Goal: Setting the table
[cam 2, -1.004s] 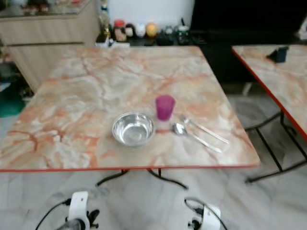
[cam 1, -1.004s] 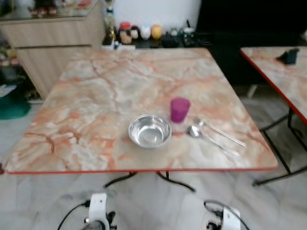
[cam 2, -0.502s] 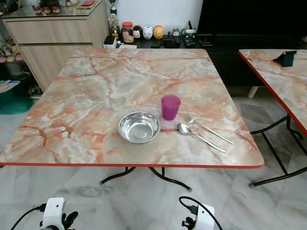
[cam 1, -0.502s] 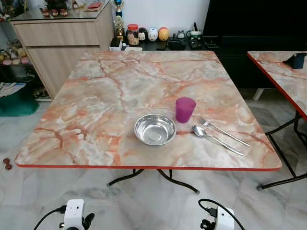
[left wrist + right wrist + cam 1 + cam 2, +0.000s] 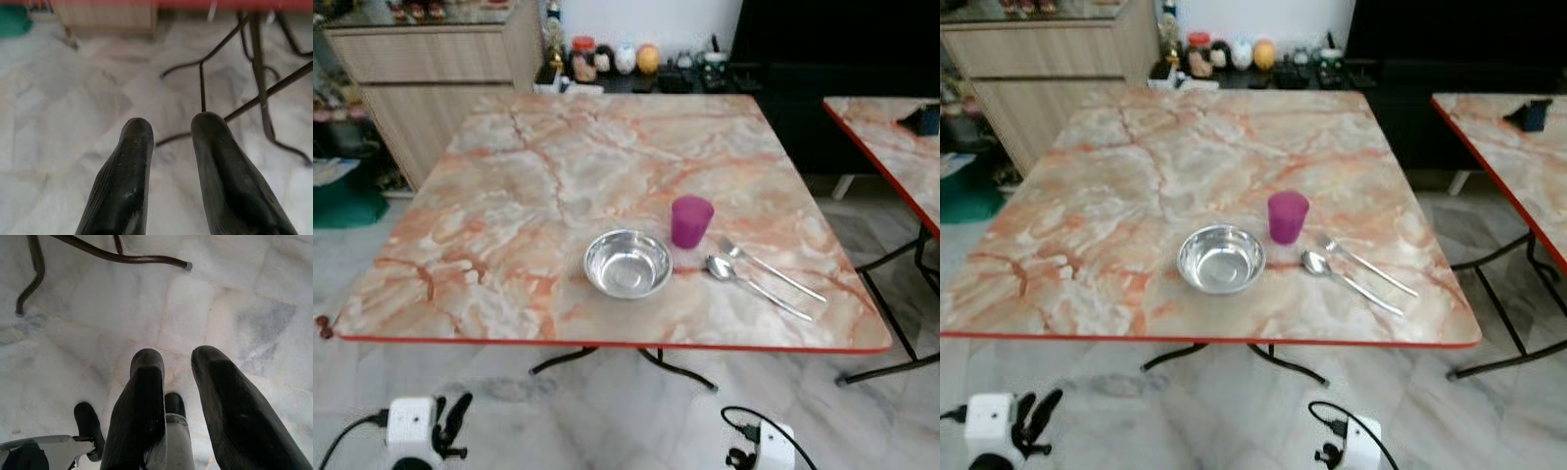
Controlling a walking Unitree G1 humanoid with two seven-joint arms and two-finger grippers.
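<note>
We face a square marble-patterned table [image 5: 509, 196] with a red edge. A steel bowl [image 5: 627, 263] sits upright near the front edge, slightly right of centre. A purple cup [image 5: 691, 221] stands upright just behind and to the right of the bowl, close to it but apart. To the right of the bowl lie a spoon [image 5: 754, 285] and a fork [image 5: 771, 270], side by side and angled, their heads toward the cup and their handles toward the table's right front corner. The fork lies behind the spoon.

Our left gripper [image 5: 168, 132] hangs low in front of the table, below its edge, over the pale tiled floor [image 5: 73, 98]. Its two black fingers [image 5: 132, 161] stand apart with nothing between them; dark table legs [image 5: 259, 83] show beyond them. Our right gripper [image 5: 176, 367] also hangs low over the floor, its fingers [image 5: 144, 396] apart and holding nothing.

A second table [image 5: 891, 157] of the same pattern stands to the right, with a small dark object [image 5: 925, 118] on it. A wooden cabinet [image 5: 431, 69] stands behind on the left. A row of small jars and figures [image 5: 617, 59] lines a low dark shelf at the back.
</note>
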